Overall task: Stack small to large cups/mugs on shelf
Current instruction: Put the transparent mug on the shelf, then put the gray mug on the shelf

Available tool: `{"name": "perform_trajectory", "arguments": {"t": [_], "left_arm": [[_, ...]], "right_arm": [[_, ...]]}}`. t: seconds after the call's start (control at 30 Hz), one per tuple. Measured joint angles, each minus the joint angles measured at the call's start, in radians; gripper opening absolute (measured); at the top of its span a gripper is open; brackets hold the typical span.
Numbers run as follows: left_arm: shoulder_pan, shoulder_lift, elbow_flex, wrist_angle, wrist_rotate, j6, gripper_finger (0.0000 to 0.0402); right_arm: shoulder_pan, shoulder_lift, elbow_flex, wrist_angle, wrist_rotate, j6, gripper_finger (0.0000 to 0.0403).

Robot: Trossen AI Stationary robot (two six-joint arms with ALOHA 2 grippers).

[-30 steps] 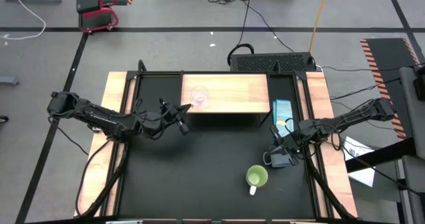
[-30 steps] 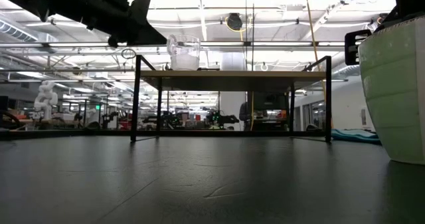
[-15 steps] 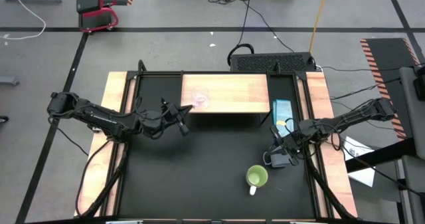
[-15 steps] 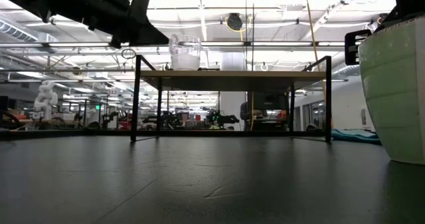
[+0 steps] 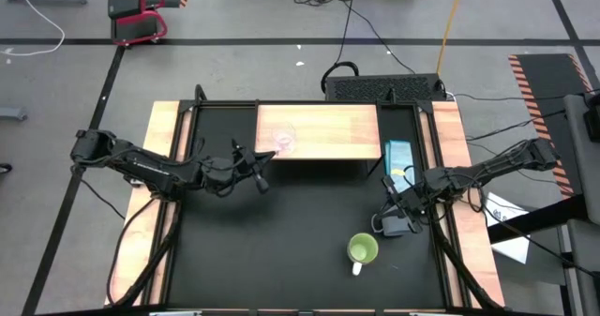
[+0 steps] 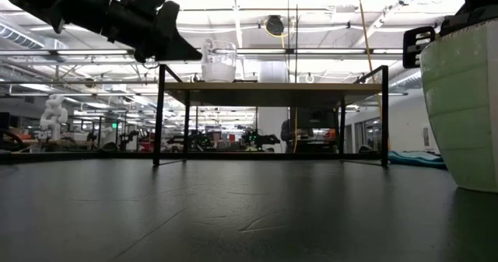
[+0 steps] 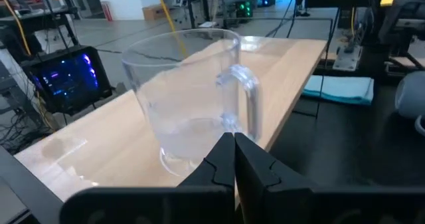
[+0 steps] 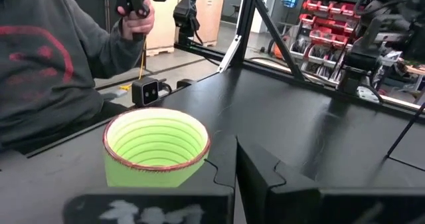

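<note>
The clear glass cup (image 7: 189, 98) stands upright on the left part of the light-wood shelf (image 5: 328, 133), where it also shows in the high view (image 5: 283, 139) and the low view (image 6: 219, 60). My left gripper (image 7: 234, 144) is shut and reaches level to the cup's handle side from the table's left (image 5: 269, 157). The lime-green mug (image 5: 362, 250) stands on its base on the black table, near the front right, with its white handle toward the near edge. My right gripper (image 8: 236, 147) is shut and hovers just beside the mug's rim (image 8: 157, 147), above the table. My left gripper's shut fingertips (image 7: 226, 147) meet the glass cup at the lower end of its handle (image 7: 232, 123), close to the base. The fingers come level from the table's left side. The cup stands upright on the shelf board.
A folded blue cloth (image 5: 397, 157) lies on the table by the shelf's right end. Light-wood strips (image 5: 164, 166) run along both table sides. A person in a grey sweater (image 8: 46, 71) sits beyond the table edge behind the green mug. Bare black table (image 5: 281, 241) stretches in front of the shelf.
My left gripper has edged toward the glass cup and stays shut. The cup has slid a little along the shelf toward its right end, still upright. My right gripper has kept still.
</note>
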Motion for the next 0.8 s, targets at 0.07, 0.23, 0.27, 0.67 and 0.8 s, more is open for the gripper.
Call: {"name": "perform_trajectory", "arguments": {"t": [0.07,0.23,0.27,0.67,0.8], "left_arm": [[0.0,0.007,0.001,0.013,-0.001,0.0,0.0006],[-0.021,0.005,0.0,0.027,-0.005,0.06,0.0007],[-0.03,0.003,0.0,0.035,-0.006,0.086,0.0007],[-0.211,-0.053,0.0,-0.005,0.0,0.18,0.0008],[-0.265,-0.053,0.0,-0.102,0.023,0.117,0.0008]], "right_arm": [[0.0,0.0,0.0,0.0,0.0,0.001,0.0],[0.0,0.0,0.0,0.004,-0.001,0.012,0.0],[0.0,0.0,0.0,0.004,-0.001,0.017,0.0],[0.0,-0.001,0.0,0.019,-0.002,0.024,0.0],[0.0,-0.001,0.0,0.023,-0.002,0.024,0.0]]}}
